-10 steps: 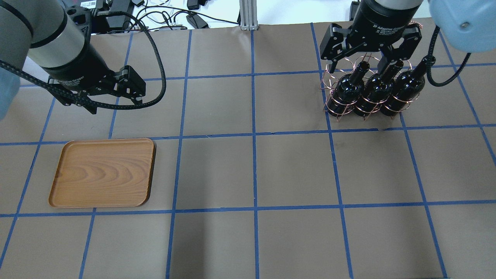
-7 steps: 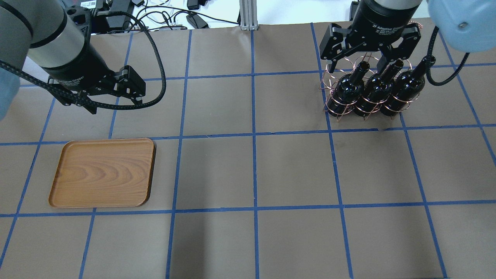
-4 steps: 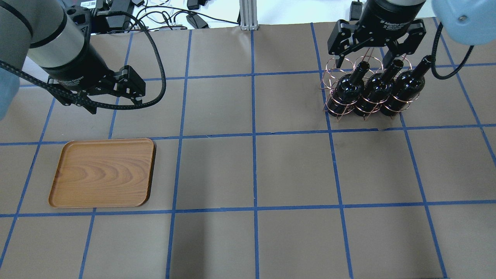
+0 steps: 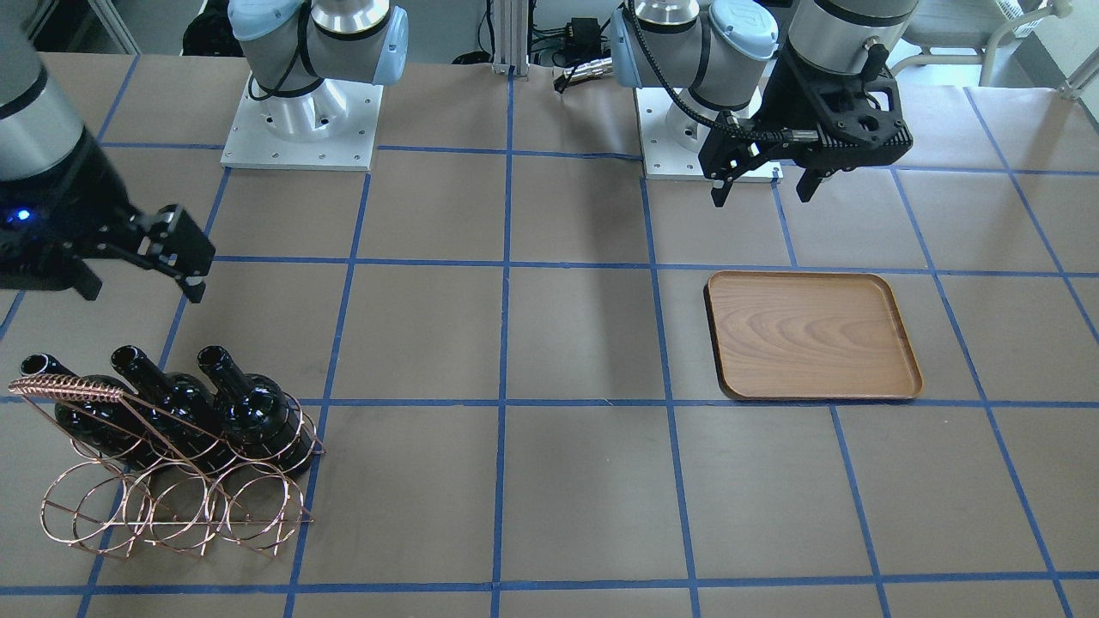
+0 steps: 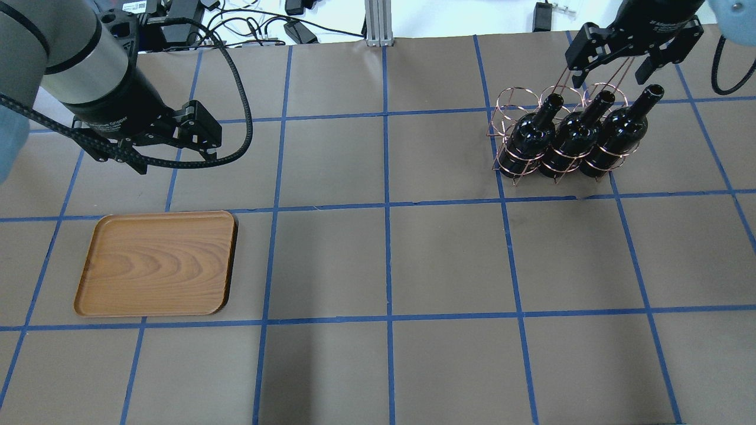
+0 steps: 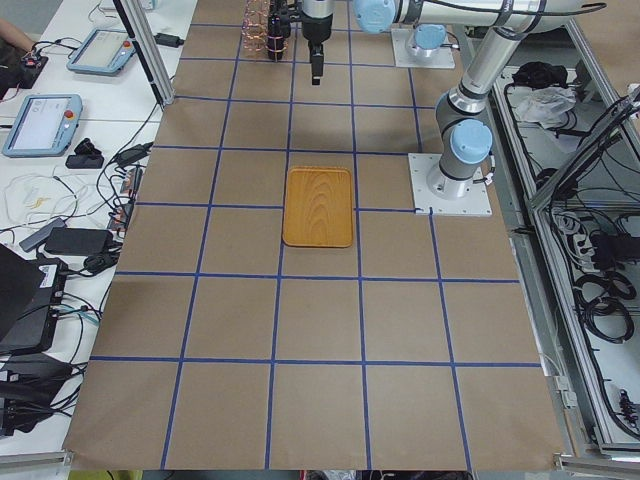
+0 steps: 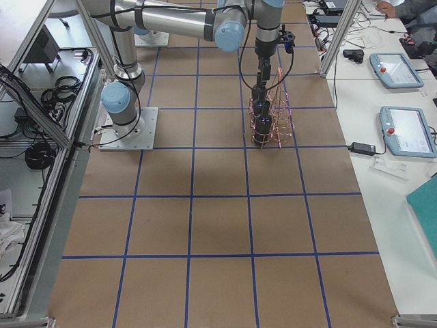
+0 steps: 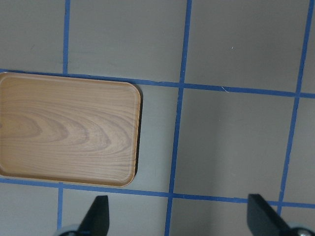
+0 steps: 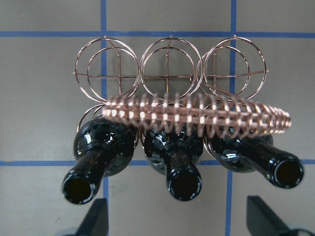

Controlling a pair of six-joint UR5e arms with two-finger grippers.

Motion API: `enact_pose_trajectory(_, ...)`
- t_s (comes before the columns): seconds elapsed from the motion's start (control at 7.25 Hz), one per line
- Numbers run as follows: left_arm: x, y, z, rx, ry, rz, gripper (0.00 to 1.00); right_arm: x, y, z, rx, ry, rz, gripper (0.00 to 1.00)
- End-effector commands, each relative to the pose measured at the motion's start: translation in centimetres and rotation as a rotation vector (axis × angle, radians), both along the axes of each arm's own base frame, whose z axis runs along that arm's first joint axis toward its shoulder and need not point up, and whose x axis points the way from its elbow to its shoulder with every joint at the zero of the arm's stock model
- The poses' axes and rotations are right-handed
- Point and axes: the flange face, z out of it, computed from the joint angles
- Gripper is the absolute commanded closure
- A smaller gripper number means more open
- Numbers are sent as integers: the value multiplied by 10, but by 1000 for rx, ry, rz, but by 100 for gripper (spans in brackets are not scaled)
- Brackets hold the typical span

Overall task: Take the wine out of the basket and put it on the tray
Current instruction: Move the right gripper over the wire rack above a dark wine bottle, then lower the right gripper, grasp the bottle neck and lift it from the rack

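Observation:
Three black wine bottles (image 5: 570, 139) lie slanted in the copper wire basket (image 5: 512, 105) at the far right, necks up; they also show in the front view (image 4: 249, 412) and the right wrist view (image 9: 172, 152). The basket's coil-wrapped handle bar (image 9: 197, 115) crosses above them. My right gripper (image 5: 608, 77) is open and empty, hanging above and just beyond the bottle mouths, touching nothing. The wooden tray (image 5: 156, 262) lies bare at the near left. My left gripper (image 5: 174, 158) is open and empty, hovering beyond the tray's far edge, as the left wrist view (image 8: 179, 216) shows.
The table is covered in brown paper with a blue tape grid (image 5: 387, 203). Cables and a metal post (image 5: 378, 23) lie past the far edge. The two arm bases (image 4: 300, 112) stand at the robot's side of the table.
My right gripper, still open, has come lower and moved across toward the overhead view's upper right. The bottles, basket, tray and left arm have not moved.

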Motion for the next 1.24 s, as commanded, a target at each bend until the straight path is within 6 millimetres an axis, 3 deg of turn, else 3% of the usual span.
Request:
enact_pose_trajectory(0.0, 1, 0, 0, 0, 0, 0, 0, -10, -20, -36, 33, -9, -11, 3)
enact_pose_trajectory(0.14, 0, 0, 0, 0, 0, 0, 0, -10, -21, -41, 42, -11, -12, 6)
enact_pose_trajectory(0.55, 0, 0, -1, 2, 0, 2, 0, -9, -18, -57, 96, -17, -11, 25)
enact_pose_trajectory(0.69, 0, 0, -1, 6, 0, 2, 0, -8, -15, -61, 126, -23, -11, 39)
enact_pose_trajectory(0.83, 1, 0, -1, 9, -1, 5, 0, -8, -15, -60, 129, -23, -5, 62)
enact_pose_trajectory(1.1, 2, 1, -2, 12, -2, 9, 0, -8, -18, -50, 101, -22, -6, 84)
